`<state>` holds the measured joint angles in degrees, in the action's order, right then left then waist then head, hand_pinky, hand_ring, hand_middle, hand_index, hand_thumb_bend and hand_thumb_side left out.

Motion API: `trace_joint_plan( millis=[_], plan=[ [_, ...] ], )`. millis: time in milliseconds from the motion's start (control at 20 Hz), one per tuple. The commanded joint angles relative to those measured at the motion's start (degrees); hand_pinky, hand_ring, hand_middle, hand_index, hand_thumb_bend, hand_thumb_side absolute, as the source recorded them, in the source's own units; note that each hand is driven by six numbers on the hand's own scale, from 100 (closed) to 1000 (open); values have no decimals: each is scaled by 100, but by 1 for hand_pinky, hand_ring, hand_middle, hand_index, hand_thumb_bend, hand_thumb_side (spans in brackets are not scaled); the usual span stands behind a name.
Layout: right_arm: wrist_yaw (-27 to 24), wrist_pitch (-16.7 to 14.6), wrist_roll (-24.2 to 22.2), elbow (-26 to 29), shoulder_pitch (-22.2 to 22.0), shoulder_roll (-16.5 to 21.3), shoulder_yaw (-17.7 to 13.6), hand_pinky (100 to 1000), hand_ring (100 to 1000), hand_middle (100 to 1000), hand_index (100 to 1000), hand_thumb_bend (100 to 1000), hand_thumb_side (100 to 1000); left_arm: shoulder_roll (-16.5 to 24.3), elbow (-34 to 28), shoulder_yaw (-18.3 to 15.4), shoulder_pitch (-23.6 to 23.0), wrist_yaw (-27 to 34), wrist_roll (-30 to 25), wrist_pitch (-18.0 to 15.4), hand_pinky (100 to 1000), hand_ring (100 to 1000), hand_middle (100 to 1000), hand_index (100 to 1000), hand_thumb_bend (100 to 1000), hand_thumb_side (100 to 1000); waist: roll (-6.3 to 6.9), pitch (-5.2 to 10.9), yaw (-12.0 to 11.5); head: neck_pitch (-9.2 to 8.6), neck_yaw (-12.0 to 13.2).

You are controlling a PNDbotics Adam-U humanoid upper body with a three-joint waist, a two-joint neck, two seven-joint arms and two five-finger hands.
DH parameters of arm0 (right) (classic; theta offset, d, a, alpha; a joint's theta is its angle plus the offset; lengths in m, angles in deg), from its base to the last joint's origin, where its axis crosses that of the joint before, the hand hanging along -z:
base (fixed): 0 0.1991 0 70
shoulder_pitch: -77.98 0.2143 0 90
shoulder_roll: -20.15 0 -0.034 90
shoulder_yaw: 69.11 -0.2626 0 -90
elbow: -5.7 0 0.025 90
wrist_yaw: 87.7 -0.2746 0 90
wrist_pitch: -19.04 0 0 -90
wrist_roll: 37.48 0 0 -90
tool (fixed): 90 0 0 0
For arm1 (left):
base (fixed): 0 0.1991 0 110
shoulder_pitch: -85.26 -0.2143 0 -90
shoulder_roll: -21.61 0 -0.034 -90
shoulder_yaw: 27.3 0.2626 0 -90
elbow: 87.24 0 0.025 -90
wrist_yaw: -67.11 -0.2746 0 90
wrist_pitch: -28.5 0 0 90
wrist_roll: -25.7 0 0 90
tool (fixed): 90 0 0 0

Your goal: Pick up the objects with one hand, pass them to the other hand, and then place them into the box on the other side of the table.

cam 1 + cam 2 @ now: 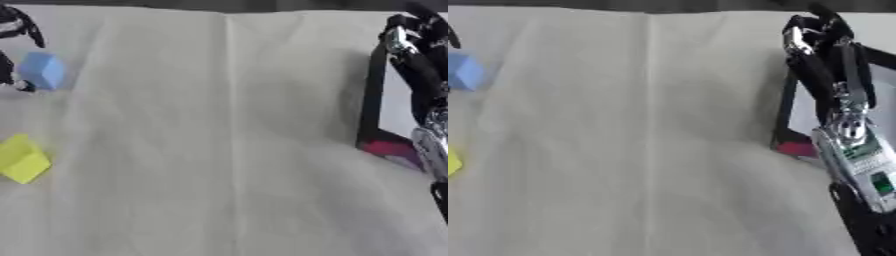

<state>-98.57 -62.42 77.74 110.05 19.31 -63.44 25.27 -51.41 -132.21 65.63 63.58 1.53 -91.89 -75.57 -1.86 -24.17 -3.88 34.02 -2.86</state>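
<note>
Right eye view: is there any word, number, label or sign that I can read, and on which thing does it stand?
No text can be read in either view.
The right arm carries a pale label with a green mark; any print on it is too blurred to read.
The blue block, the yellow block, the box and the cloth show no writing.
</note>
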Motion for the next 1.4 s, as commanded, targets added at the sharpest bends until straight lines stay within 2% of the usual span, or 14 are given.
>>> trace_joint_plan(
  millis=[50,400,500,600,750,900,1200,1400],
  plan=[
    [-28,-15,-19,74,96,68,3,834,746,744,885,100,453,239,-3,-110,58,8,164,53,928,830,743,744,591,100,6,95,20,-104,54],
    [-47,-10,-23,58,81,52,15,834,746,744,885,100,458,227,104,-142,27,25,384,57,924,818,719,725,502,100,-9,69,40,-84,84],
    [-49,-9,-16,53,72,54,11,834,746,744,885,100,459,221,133,-148,22,58,378,72,898,785,654,671,409,100,-11,69,42,-73,91],
    [-52,-10,4,49,57,58,1,834,746,744,883,100,463,215,166,-148,25,121,299,90,844,701,534,589,335,100,-10,77,40,-53,97],
    [-62,-13,35,51,40,75,-13,834,746,744,883,100,464,222,126,-134,44,229,212,100,773,595,416,498,311,100,-9,108,22,4,98],
    [-73,-14,47,61,34,110,-31,834,745,743,883,100,460,245,-52,-121,53,461,362,41,737,537,350,419,279,100,-13,172,-21,74,71],
    [-60,-5,27,118,21,162,-52,835,745,744,882,100,448,316,-441,37,41,1081,580,-70,722,519,341,414,276,100,-13,348,-128,188,-26],
    [-16,18,-50,240,120,206,-41,836,748,748,883,100,427,376,-884,227,-129,1692,589,-111,709,509,339,413,256,100,-11,471,-213,261,-162]
  ],
)
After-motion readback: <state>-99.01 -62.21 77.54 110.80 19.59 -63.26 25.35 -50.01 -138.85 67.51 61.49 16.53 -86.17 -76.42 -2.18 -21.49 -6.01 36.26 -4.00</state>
